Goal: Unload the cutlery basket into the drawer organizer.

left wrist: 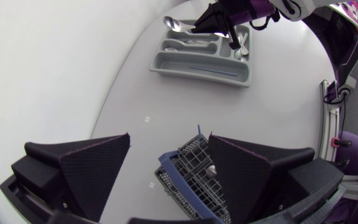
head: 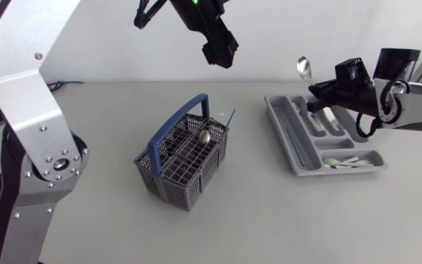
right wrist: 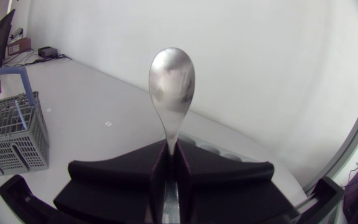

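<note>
Right pincer (right wrist: 169, 152) clamps spoon (right wrist: 171, 87), bowl ahead

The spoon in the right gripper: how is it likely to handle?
The metal spoon looks rigid, so it likely won't bend. Its polished handle, pinched narrowly by the right gripper, may slip or pivot. The bowl stands well clear of the grip, so it could tilt if jolted.

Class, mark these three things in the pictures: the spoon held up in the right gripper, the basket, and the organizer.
spoon (right wrist: 171, 81), right wrist view, on its bowl.
basket (head: 165, 183), head view, on its near side wall.
organizer (head: 278, 133), head view, on its long outer wall.
</note>
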